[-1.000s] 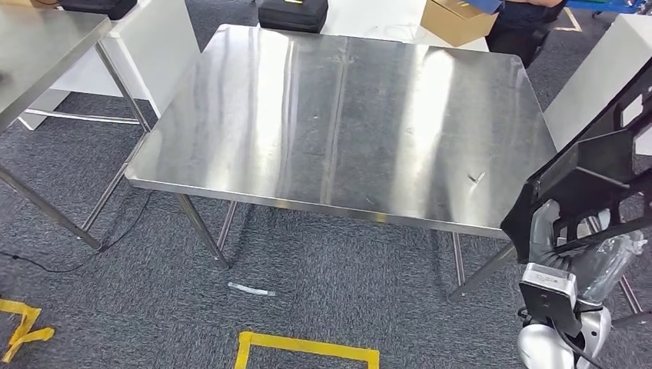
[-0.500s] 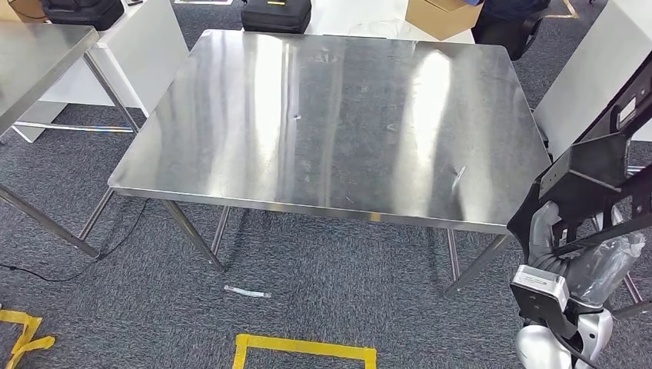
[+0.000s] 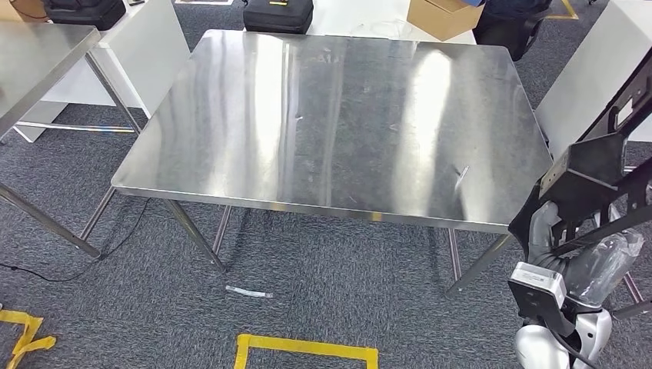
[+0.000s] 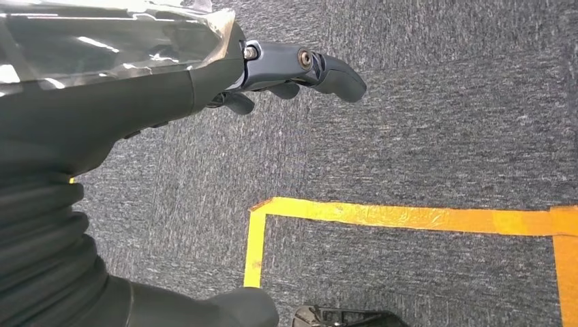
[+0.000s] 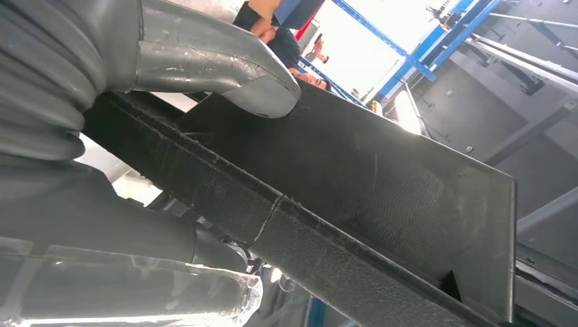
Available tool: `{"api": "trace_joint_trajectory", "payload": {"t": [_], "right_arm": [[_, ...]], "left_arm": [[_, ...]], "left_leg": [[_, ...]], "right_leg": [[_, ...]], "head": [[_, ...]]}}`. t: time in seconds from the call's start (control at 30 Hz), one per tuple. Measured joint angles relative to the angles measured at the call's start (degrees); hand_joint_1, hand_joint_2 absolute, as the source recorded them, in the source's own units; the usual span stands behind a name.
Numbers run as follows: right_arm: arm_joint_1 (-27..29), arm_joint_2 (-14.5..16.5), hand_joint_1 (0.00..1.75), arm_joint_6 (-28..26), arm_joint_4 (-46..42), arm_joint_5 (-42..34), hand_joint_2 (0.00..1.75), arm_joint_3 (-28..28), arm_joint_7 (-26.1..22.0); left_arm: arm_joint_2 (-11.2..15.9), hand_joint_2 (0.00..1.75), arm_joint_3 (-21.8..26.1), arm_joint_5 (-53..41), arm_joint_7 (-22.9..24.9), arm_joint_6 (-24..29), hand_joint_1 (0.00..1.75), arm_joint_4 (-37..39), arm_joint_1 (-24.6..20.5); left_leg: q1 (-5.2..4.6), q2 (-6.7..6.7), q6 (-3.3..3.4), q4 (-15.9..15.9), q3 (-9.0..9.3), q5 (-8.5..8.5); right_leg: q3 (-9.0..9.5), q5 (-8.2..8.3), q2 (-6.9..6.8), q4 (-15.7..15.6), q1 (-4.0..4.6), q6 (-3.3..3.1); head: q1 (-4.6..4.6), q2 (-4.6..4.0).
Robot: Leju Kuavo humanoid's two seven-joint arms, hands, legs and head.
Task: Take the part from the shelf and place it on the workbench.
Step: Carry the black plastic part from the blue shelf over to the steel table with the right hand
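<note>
Part (image 3: 607, 165) is held by my right robot hand (image 5: 204, 61), beside the desk (image 3: 338, 123) edge; left robot hand (image 4: 300, 71) hangs empty, fingers loosely apart. View has steadied since the last half-second, so placement is next.

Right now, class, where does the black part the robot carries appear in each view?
Head view: the black part is at the right edge, beside the steel table.
Right wrist view: it crosses the picture, under the right hand's thumb.
Left wrist view: not in it.
Shared landmark: the right hand.
</note>
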Motion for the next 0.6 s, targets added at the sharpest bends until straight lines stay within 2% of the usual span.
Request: {"api": "trace_joint_trajectory", "payload": {"t": [0.13,0.17,0.27,0.3,0.33,0.37,0.43,0.47,0.5,0.53,0.6], "right_arm": [[0.16,-0.05,1.66,-0.01,0.00,0.04,1.75,0.02,0.14],[0.21,-0.07,1.66,-0.02,0.00,0.05,1.75,0.02,0.16],[0.27,-0.11,1.66,0.07,-0.03,-0.02,1.75,0.03,0.17],[0.04,-0.11,1.66,0.25,0.02,-0.12,1.75,0.14,0.14],[-0.51,-0.11,1.66,0.50,0.16,-0.16,1.75,0.41,0.12],[-1.32,-0.09,1.66,0.77,0.49,-0.09,1.75,0.88,0.21],[-2.83,-0.01,1.66,1.07,1.41,0.42,1.75,2.10,0.65],[-3.19,0.03,1.66,1.08,1.90,0.68,1.75,2.62,0.92],[-3.33,0.02,1.66,1.01,2.29,0.84,1.75,2.97,1.10],[-3.39,-0.02,1.66,0.90,2.61,0.85,1.75,3.20,1.24],[-3.57,-0.11,1.66,0.54,3.15,0.56,1.75,3.43,1.32]], "left_arm": [[0.02,1.75,0.00,-0.03,-0.10,0.11,0.00,0.00,0.00],[0.05,1.75,0.00,-0.03,-0.14,0.15,0.00,-0.01,0.00],[0.01,1.75,-0.01,-0.22,-0.07,0.52,0.00,0.02,-0.12],[-0.20,1.75,-0.02,-0.38,0.39,1.01,0.00,0.09,-0.36],[-0.54,1.75,-0.05,-0.63,1.20,1.76,0.00,0.24,-0.85],[-0.96,1.75,-0.11,-0.91,2.34,2.66,0.00,0.51,-1.59],[-1.76,1.75,-0.27,-1.42,4.44,3.96,0.00,1.29,-3.42],[-2.08,1.75,-0.36,-1.60,5.04,4.21,0.00,1.69,-4.17],[-2.32,1.75,-0.44,-1.70,5.17,4.27,0.00,2.02,-4.64],[-2.48,1.75,-0.52,-1.75,4.95,4.26,0.00,2.27,-4.88],[-2.45,1.75,-0.62,-1.72,4.06,4.16,0.00,2.61,-4.97]], "left_leg": [[-0.09,0.00,0.02,0.01,0.00,-0.02],[-0.17,0.02,0.11,0.12,-0.05,-0.11],[-0.07,0.06,1.08,-1.13,0.61,0.30],[0.18,0.05,1.38,-2.25,1.25,0.80],[0.44,0.16,1.56,-3.21,1.84,1.32],[0.68,0.25,1.58,-3.82,2.25,1.70],[0.79,0.32,1.56,-4.04,2.35,1.82],[0.94,0.28,1.35,-4.02,2.40,1.74],[1.19,0.23,1.05,-3.96,2.49,1.60],[1.57,0.17,0.59,-3.78,2.60,1.37],[2.22,0.10,-0.79,-2.89,2.61,0.51]], "right_leg": [[0.00,0.00,0.00,0.00,-0.04,0.00],[0.05,0.07,0.00,-0.18,-0.31,0.09],[0.62,0.48,-0.02,-1.20,-0.73,0.69],[0.55,0.32,0.00,-0.96,-0.53,0.79],[-0.08,-0.30,0.06,0.32,-0.43,0.74],[-1.45,-1.35,0.13,2.90,-0.44,0.62],[-5.23,-3.74,0.23,10.04,-0.66,0.60],[-6.58,-4.19,0.23,12.48,-0.88,0.90],[-6.99,-3.83,0.22,12.96,-1.18,1.45],[-6.24,-2.61,0.17,11.12,-1.56,2.27],[-2.99,0.30,-0.13,4.17,-2.39,4.11]], "head": [[-0.01,0.00],[-0.02,0.00],[-0.05,0.00],[0.02,0.00],[0.11,0.00],[0.22,0.00],[0.26,0.00],[0.26,0.00],[0.26,0.00],[0.26,0.00],[0.37,0.00]]}}
